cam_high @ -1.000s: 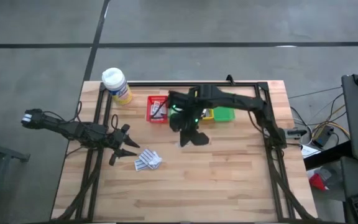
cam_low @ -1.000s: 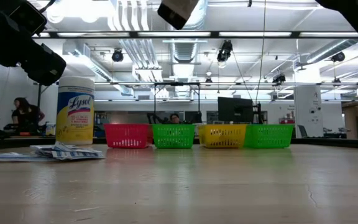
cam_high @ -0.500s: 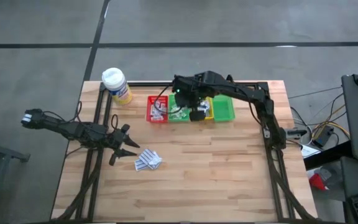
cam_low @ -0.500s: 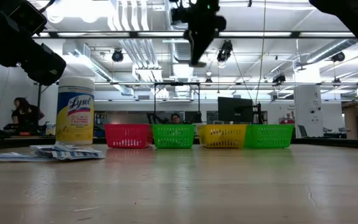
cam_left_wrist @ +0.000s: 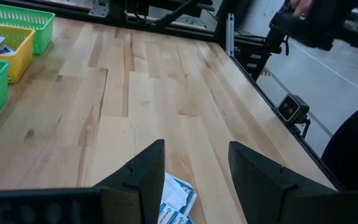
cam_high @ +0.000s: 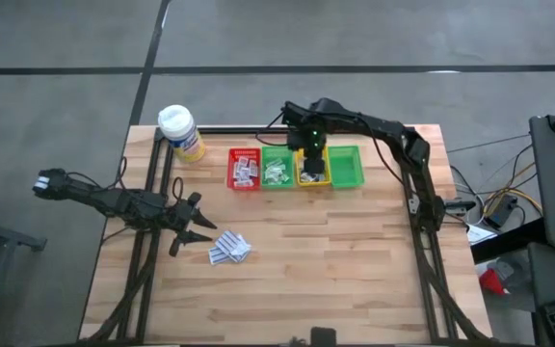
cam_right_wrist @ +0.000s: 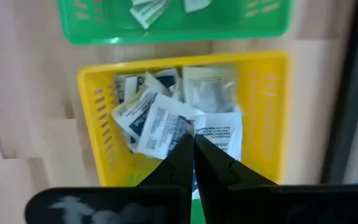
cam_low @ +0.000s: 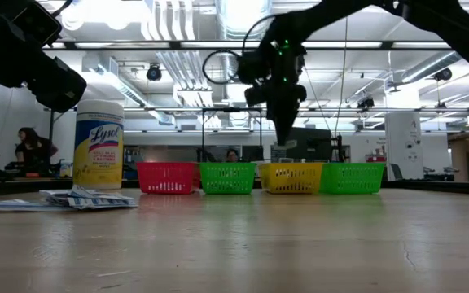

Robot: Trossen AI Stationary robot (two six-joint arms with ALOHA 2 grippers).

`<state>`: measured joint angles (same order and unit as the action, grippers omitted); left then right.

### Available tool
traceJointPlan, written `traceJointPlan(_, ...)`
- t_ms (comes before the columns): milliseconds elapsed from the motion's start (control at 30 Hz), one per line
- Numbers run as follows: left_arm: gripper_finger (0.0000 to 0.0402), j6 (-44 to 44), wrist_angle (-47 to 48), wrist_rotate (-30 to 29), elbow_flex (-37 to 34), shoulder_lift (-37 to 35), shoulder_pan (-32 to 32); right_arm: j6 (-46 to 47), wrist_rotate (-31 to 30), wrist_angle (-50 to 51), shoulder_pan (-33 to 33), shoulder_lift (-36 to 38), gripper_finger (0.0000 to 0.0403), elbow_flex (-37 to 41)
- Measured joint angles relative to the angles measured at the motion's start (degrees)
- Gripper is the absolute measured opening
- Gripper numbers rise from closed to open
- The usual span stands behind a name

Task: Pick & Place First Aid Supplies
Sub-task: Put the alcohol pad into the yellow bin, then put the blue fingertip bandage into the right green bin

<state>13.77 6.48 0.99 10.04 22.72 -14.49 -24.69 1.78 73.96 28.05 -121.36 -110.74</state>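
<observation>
My right gripper (cam_high: 311, 160) points straight down over the yellow bin (cam_high: 314, 179) at the table's far side, shut on a white printed sachet (cam_right_wrist: 221, 134). Several more sachets lie in that bin (cam_right_wrist: 148, 118), in the red bin (cam_high: 244, 170) and in the green bin (cam_high: 277, 171) between them. A small pile of sachets (cam_high: 229, 249) lies flat on the wood at the near left. My left gripper (cam_high: 193, 231) waits open just left of that pile (cam_left_wrist: 176, 202), touching nothing. My right gripper pinches the white sachet by its edge (cam_right_wrist: 199, 132) between its two fingertips, coming from above and pointing down. The sachet (cam_low: 287, 146) sits at the very tips, lifted clear above the yellow bin's rim.
A white-capped yellow Lysol bottle (cam_high: 181, 132) stands at the far left corner. A second green bin (cam_high: 347, 166) ends the row on the right. Black frame rails (cam_high: 417, 207) run along the table's sides. Bare wood (cam_high: 335, 260) fills the middle and near part.
My right gripper has swung from above the table's middle toward the far edge and the right, across the bins to above the yellow bin. It has come down and turned until it points straight down, staying shut. The left arm has kept still.
</observation>
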Motion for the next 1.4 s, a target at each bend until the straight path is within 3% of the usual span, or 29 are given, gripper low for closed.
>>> traceJointPlan(133,0.0172,0.1,0.0,0.0,0.0,0.0,0.0,0.1,4.1,-2.0,1.7,0.0,0.0008,3.6)
traceJointPlan(633,0.0172,1.5,0.0,-0.4,0.0,0.0,0.0,-1.5,4.4,-8.1,2.1,0.0,0.0014,9.3)
traceJointPlan(1000,0.0172,1.6,0.0,-0.4,0.0,0.0,0.0,-3.1,4.3,-8.6,2.8,0.0,0.0117,7.5)
traceJointPlan(1100,0.0172,1.7,0.0,-0.4,0.0,0.0,0.0,0.4,4.4,-5.8,2.6,0.0,0.0134,5.6)
traceJointPlan(1167,0.0172,1.7,0.0,-0.4,0.0,0.0,0.0,2.4,7.3,-2.2,2.1,0.0,0.0138,3.8)
traceJointPlan(1300,0.0172,1.7,-0.2,-0.5,0.0,0.0,0.0,2.8,18.9,-0.5,0.4,2.3,0.0134,3.1)
traceJointPlan(1400,0.0172,4.5,-1.5,-0.6,0.0,0.0,0.0,5.0,20.8,-1.5,-1.7,6.1,0.0124,5.2)
